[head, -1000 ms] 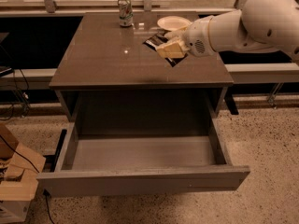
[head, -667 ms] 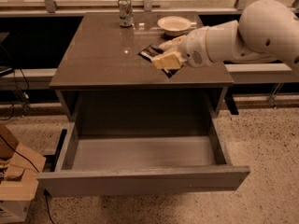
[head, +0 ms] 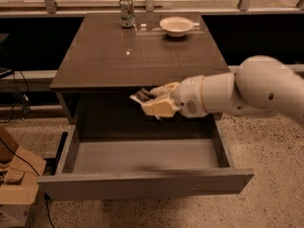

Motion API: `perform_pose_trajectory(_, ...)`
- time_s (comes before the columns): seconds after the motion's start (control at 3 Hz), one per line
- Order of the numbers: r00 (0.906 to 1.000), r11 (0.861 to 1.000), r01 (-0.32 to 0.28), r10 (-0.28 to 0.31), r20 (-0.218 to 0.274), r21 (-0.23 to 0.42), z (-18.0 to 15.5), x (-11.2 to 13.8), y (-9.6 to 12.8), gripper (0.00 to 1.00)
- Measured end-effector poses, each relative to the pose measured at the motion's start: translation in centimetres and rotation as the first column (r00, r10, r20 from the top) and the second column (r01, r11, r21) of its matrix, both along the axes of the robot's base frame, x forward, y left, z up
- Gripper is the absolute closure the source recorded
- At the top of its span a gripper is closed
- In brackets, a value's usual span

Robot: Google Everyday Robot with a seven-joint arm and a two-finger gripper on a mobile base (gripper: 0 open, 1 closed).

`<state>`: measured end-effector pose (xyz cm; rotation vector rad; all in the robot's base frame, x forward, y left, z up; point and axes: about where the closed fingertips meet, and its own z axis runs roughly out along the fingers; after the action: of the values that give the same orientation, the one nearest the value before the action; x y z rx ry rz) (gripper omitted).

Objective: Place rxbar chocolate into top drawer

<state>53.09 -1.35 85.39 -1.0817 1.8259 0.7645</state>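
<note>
The top drawer (head: pixel 142 182) is pulled wide open below the grey-brown table (head: pixel 95 56), and its grey inside shows nothing in it. My gripper (head: pixel 152 101) hangs above the open drawer, just in front of the table's front edge. It is shut on the rxbar chocolate (head: pixel 141 96), a small dark flat bar that sticks out to the left of the pale fingers (head: pixel 159 107). The white arm reaches in from the right.
A white bowl (head: pixel 176 25) and a drink can (head: pixel 126 12) stand at the back of the table. A cardboard box (head: pixel 14 179) and cables lie on the floor at the left. Speckled floor runs in front and to the right.
My gripper has moved with the bar off the table top, toward the front and down, and is now over the open drawer.
</note>
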Motion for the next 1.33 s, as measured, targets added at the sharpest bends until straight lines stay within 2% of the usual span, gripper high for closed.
perform_pose_trajectory(0.33,0.9938,0.999,0.039,-0.036,-0.105,0.025,-6.5,-2.6,1.2,1.00)
perform_pose_trajectory(0.67,0.9810,0.996,0.081,-0.075,-0.179,0.027,-13.2,-3.0,1.6,1.00)
perform_pose_trajectory(1.0,0.9671,0.994,0.111,-0.111,-0.229,-0.013,-17.9,-2.5,1.3,0.86)
perform_pose_trajectory(1.33,0.9543,0.987,0.139,-0.155,-0.255,-0.080,-21.4,-1.1,0.7,0.59)
